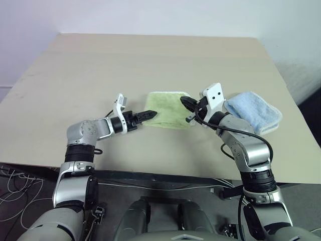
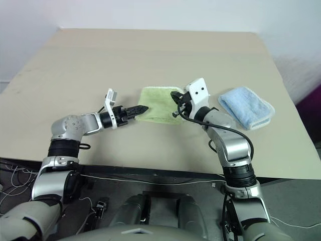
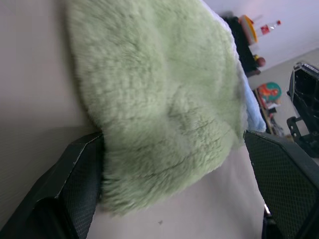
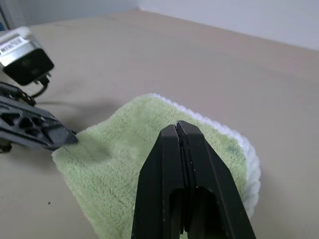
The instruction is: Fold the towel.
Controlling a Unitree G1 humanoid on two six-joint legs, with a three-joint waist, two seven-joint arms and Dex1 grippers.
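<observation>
The towel (image 1: 168, 109) lies folded into a small light green pad with a white edge, near the middle of the table (image 1: 125, 60). My left gripper (image 1: 150, 114) is level at the towel's near left corner and stands open. In the left wrist view, its fingers (image 3: 65, 189) are spread wide with the towel (image 3: 159, 109) corner lying between them. My right gripper (image 1: 184, 102) hovers over the towel's right edge. Its fingertips (image 4: 179, 134) are pressed together with nothing between them.
A folded light blue cloth (image 1: 253, 113) lies on the table just right of my right wrist. The far half and the left side of the tan table are bare. The table's front edge runs just below my elbows.
</observation>
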